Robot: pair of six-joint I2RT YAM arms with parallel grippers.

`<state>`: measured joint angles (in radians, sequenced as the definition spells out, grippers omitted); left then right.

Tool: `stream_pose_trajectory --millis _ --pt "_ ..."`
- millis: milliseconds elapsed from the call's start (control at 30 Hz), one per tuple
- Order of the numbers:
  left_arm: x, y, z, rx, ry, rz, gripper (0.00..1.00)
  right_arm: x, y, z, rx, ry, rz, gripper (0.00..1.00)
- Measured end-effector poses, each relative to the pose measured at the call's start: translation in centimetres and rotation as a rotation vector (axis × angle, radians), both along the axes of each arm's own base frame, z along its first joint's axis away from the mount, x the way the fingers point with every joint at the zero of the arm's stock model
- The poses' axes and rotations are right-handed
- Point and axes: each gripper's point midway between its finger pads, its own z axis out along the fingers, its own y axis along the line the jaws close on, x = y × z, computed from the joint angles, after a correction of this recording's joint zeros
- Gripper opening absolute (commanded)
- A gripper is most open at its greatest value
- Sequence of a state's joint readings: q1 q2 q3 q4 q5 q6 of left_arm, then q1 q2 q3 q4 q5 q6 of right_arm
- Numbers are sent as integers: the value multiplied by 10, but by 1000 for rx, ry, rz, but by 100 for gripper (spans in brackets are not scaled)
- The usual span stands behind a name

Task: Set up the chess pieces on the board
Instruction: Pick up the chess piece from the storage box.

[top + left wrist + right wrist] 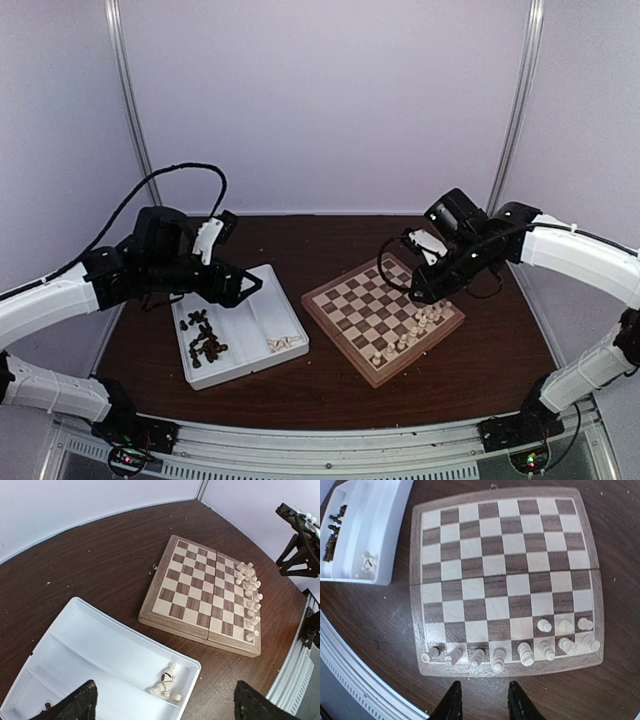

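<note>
At the left, the left gripper [165, 702] hangs over the white plastic tray [255, 308], its two black fingers spread wide with nothing between them. The tray's two long compartments hold a heap of dark pieces [205, 340], too jumbled to count, and a few loose cream pieces [167, 684]. To the right, the square wooden board [485, 565] lies on the brown table [330, 240]. It carries eleven placed cream pieces [525, 652] along its near-right edge: eight in the outer row, three in the next. The right gripper [484, 702] hovers above that edge, fingers slightly parted, holding nothing.

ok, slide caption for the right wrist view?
Cream-white chess pieces line the near edge of the checkered wooden chessboard; white two-compartment tray at upper left.
</note>
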<state>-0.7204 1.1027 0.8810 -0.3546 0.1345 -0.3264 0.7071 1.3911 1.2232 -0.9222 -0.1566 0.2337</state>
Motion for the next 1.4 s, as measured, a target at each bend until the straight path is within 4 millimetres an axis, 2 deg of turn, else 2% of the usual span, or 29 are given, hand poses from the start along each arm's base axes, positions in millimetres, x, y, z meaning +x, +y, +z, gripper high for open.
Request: stream_pose_trajectory --millis 67,133,233,300,400,500,600,767,867,1000,1167,1300,1400 --pt "-4 2 5 -3 -14 -9 80 4 3 12 39 -50 5 34" --pt "-6 3 -1 27 4 -26 68 7 6 24 78 -105 16 35" --pt "-8 -2 -23 106 79 -68 61 11 10 38 123 -169 27 35" --pt "-10 -7 -41 163 129 -111 58 13 13 42 137 -190 37 35" --pt "-15 -13 -62 237 188 -161 46 15 17 44 157 -203 48 35" --pt "-15 -23 -78 294 245 -205 41 13 18 41 167 -196 52 35" --pt "-14 -32 -91 335 282 -239 41 11 18 42 183 -196 51 35" --pt "-18 -32 -119 405 337 -281 31 11 22 48 216 -204 47 35" --pt "-18 -33 -133 439 368 -297 31 11 23 48 220 -199 48 35" --pt "-18 -37 -150 461 404 -311 35 13 26 46 226 -185 46 35" --pt "-17 -40 -156 464 408 -316 37 16 30 44 228 -172 40 35" --pt "-14 -43 -166 509 389 -323 47 19 33 46 232 -170 39 35" --pt "-15 -49 -176 544 382 -343 49 20 35 47 234 -171 39 35"
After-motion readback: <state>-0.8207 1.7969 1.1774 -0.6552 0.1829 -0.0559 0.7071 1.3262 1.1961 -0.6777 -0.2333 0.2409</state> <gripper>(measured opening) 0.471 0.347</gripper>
